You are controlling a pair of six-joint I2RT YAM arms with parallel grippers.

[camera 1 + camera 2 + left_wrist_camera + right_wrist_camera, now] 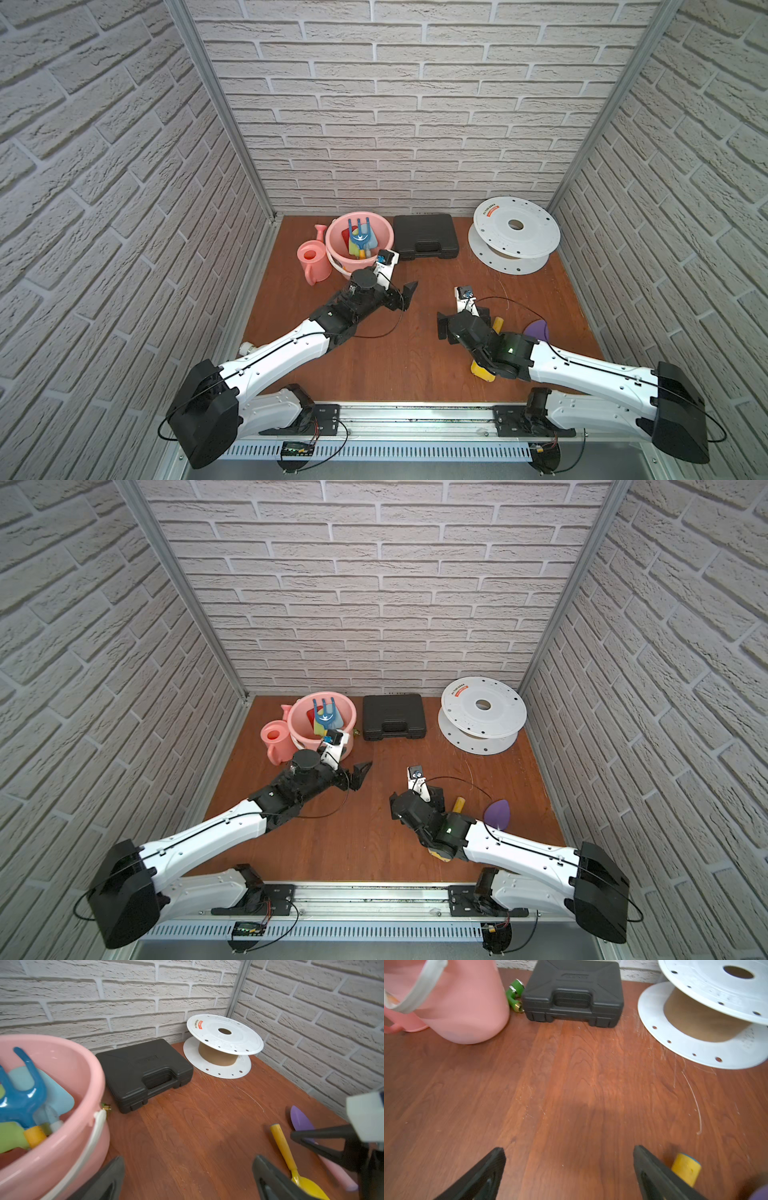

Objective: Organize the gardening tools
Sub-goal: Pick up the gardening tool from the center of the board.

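Gardening tools were split in two lots: most stood in a bucket at the back left, and two lay loose at the front right. Brick-pattern walls closed the table on the left, back and right, so my only room was over the wood itself.

Farthest left, the pink watering can stood upright, touching the pink bucket and near the left wall. The left gripper hovered just in front of the bucket, its jaws wide apart and holding nothing. From there a broad strip of bare wood ran back to the black case against the back wall. A small green hose fitting lay between bucket and case. The white reel filled the back right corner.

The right gripper hung low over the middle of the table, jaws also spread and holding nothing. The yellow trowel lay just beside its outer finger, partly under the right arm. The purple trowel lay beyond that, nearer the right wall.

In the bucket I saw the blue rake prongs up, a red spade, a pale blue trowel and a green spade, all leaning together. I could not see into the case, which was shut.
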